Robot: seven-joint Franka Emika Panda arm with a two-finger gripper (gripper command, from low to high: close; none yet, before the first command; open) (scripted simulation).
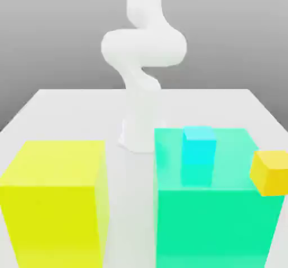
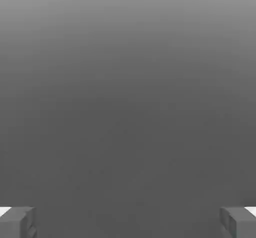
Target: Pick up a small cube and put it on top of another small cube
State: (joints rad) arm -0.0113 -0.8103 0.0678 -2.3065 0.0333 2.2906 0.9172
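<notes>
Looking past our fingertips, we see the jaws spread wide with nothing between them, only plain grey beyond. On the counter stand a big yellow cube and a big green cube carrying a small cyan cube; a small yellow cube sits beside. Where the small cyan cube lies relative to the jaws, we cannot tell.

I can't read any words, numbers, labels or signs here. The big yellow cube, the big green cube, the small cyan cube and the small yellow cube all have plain faces. The white table is plain too.
</notes>
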